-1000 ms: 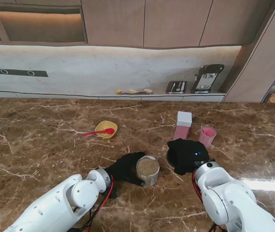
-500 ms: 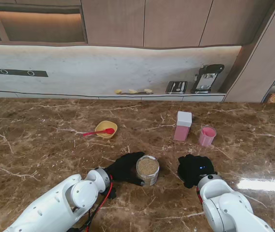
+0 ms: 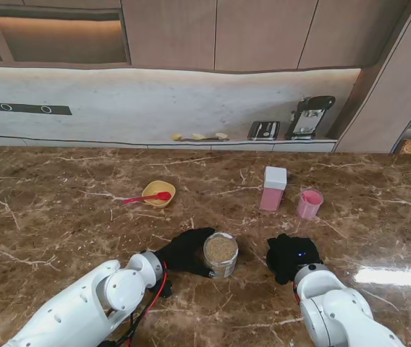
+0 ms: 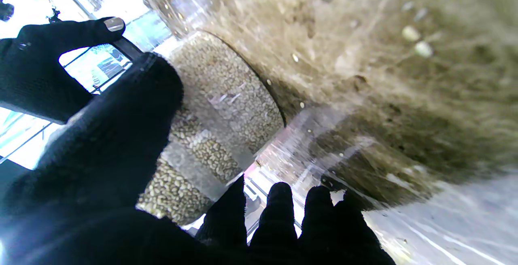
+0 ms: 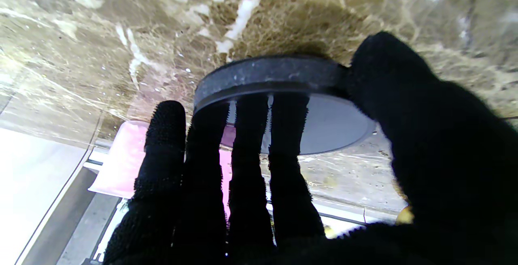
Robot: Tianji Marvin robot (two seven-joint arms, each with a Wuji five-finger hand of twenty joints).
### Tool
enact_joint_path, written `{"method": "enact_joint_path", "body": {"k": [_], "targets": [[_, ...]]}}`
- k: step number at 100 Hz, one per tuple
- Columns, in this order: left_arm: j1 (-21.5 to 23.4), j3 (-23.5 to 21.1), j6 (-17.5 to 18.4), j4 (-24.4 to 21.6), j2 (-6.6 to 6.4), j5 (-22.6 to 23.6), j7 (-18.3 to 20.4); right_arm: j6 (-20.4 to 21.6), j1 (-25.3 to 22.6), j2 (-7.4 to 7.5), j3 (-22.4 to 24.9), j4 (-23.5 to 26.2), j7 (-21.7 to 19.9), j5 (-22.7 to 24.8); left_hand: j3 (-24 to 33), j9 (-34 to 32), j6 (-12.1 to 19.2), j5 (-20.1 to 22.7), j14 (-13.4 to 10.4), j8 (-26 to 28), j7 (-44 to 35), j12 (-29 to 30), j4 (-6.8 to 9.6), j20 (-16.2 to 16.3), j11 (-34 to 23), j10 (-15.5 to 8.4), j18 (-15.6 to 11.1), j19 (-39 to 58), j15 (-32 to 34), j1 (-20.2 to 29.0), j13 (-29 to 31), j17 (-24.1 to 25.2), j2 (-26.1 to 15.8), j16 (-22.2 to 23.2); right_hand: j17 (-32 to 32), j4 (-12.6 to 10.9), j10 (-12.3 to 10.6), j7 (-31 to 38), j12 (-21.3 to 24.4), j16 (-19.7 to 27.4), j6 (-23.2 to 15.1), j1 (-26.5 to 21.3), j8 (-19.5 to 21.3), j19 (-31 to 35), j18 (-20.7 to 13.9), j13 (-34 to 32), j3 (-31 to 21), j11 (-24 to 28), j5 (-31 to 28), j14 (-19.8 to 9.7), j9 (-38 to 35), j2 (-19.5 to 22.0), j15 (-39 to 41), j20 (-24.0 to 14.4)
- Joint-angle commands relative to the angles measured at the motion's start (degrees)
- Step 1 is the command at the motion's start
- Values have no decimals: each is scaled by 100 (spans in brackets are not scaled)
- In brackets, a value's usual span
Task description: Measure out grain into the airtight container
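Stand view bright, sharp; glare patch on table (image 3: 386,275) right; wrist views blurred, backlit.

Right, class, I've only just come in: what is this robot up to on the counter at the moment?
The left hand is wrapped around a clear jar of grain, which stands open on the marble table. The right hand grips a round dark lid just beside it, low over the table. Farther from me stand a pink container with a white lid, a pink cup and a yellow bowl with a red spoon, all untouched.
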State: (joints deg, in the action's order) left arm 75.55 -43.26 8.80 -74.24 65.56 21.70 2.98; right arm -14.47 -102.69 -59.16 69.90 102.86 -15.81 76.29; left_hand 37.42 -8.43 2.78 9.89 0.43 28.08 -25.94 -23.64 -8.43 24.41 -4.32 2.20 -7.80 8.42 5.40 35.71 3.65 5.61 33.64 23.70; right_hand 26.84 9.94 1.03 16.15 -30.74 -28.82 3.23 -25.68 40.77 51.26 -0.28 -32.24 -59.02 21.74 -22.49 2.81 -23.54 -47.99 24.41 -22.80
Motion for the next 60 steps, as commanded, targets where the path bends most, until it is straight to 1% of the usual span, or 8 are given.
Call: {"method": "enact_joint_path", "body": {"k": [1, 16, 33, 39, 42, 51, 60], "targets": [[53, 18, -52, 37, -41, 19, 55, -30, -69, 9, 3, -21, -137, -22, 491, 178, 490, 1, 433, 11, -218, -10, 284, 240, 133, -150, 938, 541, -23, 154, -120, -263, -511, 45, -102, -69, 40, -60, 94, 66, 207, 197, -72, -121, -116, 137, -300, -47, 174, -333, 216, 72, 5, 66], [43, 24, -49, 17, -45, 27, 70, -35, -80, 12, -4, 6, -221, -3, 454, 183, 459, -49, 430, -25, -168, -25, 288, 245, 152, -141, 932, 528, -30, 128, -120, -264, -511, 49, -181, -72, 49, -114, 122, 95, 237, 260, -115, -203, -114, 223, -231, -52, 257, -326, 327, 109, -25, 60], [46, 21, -61, -23, -60, 54, 99, -77, -65, 14, -50, -25, -226, -6, 401, 181, 442, -107, 429, -47, -132, -34, 295, 250, 165, -143, 935, 513, -40, 104, -123, -263, -526, 49, -254, -81, 74, -153, 148, 119, 293, 298, -143, -259, -123, 322, -191, -65, 361, -335, 470, 145, -50, 40], [97, -25, -89, -120, -83, 69, 142, -92, -66, 15, -62, -26, -238, 1, 389, 181, 449, -117, 431, -50, -127, -36, 298, 250, 168, -138, 927, 504, -43, 105, -124, -260, -527, 49, -302, -81, 97, -164, 156, 130, 332, 327, -146, -292, -139, 400, -171, -80, 409, -336, 580, 158, -71, 38], [118, -43, -103, -156, -92, 82, 157, -99, -68, 15, -67, -28, -239, 4, 386, 179, 448, -107, 429, -48, -133, -37, 300, 251, 168, -140, 927, 503, -42, 106, -121, -264, -530, 50, -342, -81, 107, -224, 158, 139, 371, 344, -161, -322, -146, 458, -157, -85, 571, -340, 654, 167, -86, 39], [149, -68, -143, -229, -110, 106, 197, -102, -64, 17, -79, -33, -261, 18, 377, 181, 428, -133, 433, -49, -128, -38, 304, 256, 172, -139, 931, 503, -43, 121, -122, -267, -546, 52, -426, -79, 123, -259, 159, 152, 409, 413, -156, -392, -157, 571, -118, -77, 701, -335, 806, 172, -100, 37], [167, -77, -162, -270, -114, 107, 206, -103, -66, 20, -81, -18, -320, 13, 358, 179, 420, -179, 430, -56, -109, -37, 304, 259, 174, -139, 925, 496, -49, 113, -127, -263, -532, 51, -693, -70, 181, -394, 196, 190, 545, 563, -178, -567, -135, 834, -17, -149, 1018, -327, 1123, 261, -174, 60]]}}
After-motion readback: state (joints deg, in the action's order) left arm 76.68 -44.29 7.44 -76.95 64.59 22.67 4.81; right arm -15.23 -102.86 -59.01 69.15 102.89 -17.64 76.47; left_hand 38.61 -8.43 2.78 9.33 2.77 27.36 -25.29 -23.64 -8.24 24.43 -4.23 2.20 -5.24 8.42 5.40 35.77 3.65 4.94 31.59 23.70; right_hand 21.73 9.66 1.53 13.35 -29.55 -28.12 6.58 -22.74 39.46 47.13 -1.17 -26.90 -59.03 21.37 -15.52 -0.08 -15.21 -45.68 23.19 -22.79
